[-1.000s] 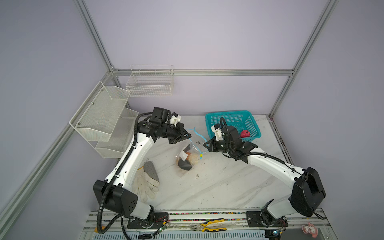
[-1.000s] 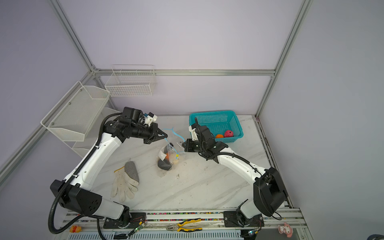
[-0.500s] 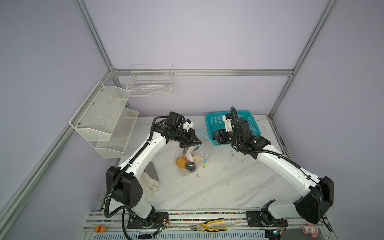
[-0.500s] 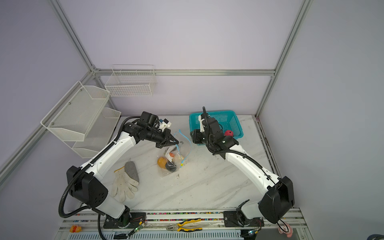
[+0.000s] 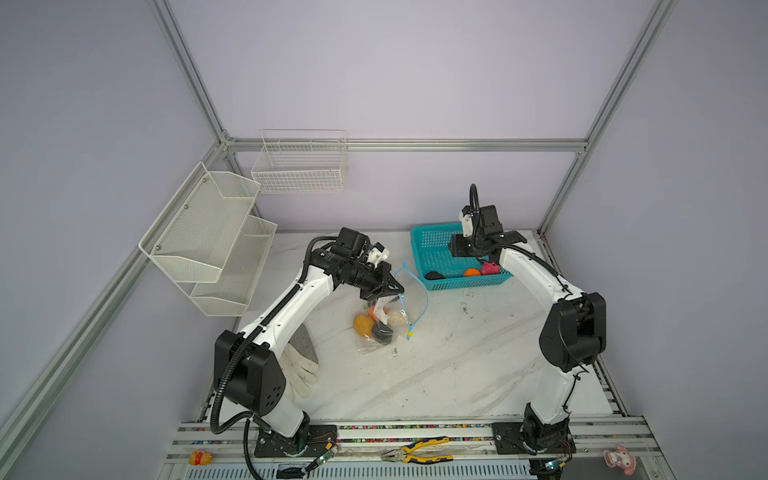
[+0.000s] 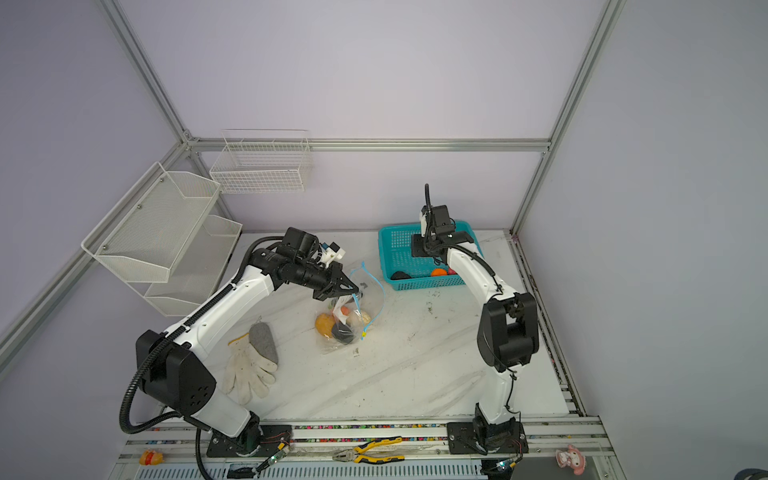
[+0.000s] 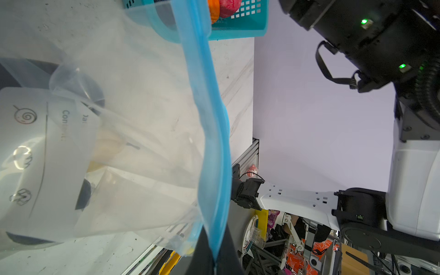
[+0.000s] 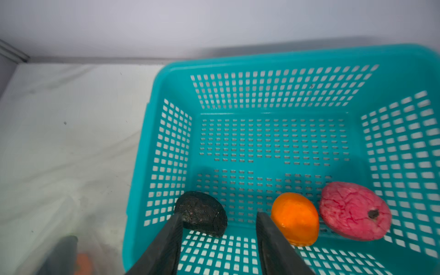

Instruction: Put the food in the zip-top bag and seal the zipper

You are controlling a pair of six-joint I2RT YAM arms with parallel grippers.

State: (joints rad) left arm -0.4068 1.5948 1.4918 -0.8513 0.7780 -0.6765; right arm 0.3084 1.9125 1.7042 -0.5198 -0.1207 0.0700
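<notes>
The clear zip-top bag (image 5: 384,345) (image 6: 338,345) stands mid-table with yellow-orange food (image 5: 362,323), cream food (image 5: 397,319) and a dark piece (image 5: 381,331) inside. Its light-blue zipper (image 5: 420,297) (image 7: 209,119) hangs open in a loop, with the slider tab (image 5: 409,333) low. My left gripper (image 5: 392,291) (image 7: 215,257) is shut on the zipper strip and holds the mouth up. My right gripper (image 8: 219,221) is open and empty above the teal basket (image 8: 285,59). Between and beside its fingers lie dark food (image 8: 202,214), orange food (image 8: 295,219) and pink food (image 8: 354,210).
The teal basket (image 5: 432,245) sits at the back right. A white glove (image 5: 301,365) lies front left by my left arm. Wire shelves (image 5: 208,232) and a wall basket (image 5: 299,166) stand at the back left. Pliers (image 5: 415,451), a toy figure (image 5: 200,457) and a pink doll (image 5: 621,459) lie on the front rail.
My right gripper has left the bag's mouth, moved back over the basket and opened. My left gripper has shifted right and toward the front, still holding the bag's edge.
</notes>
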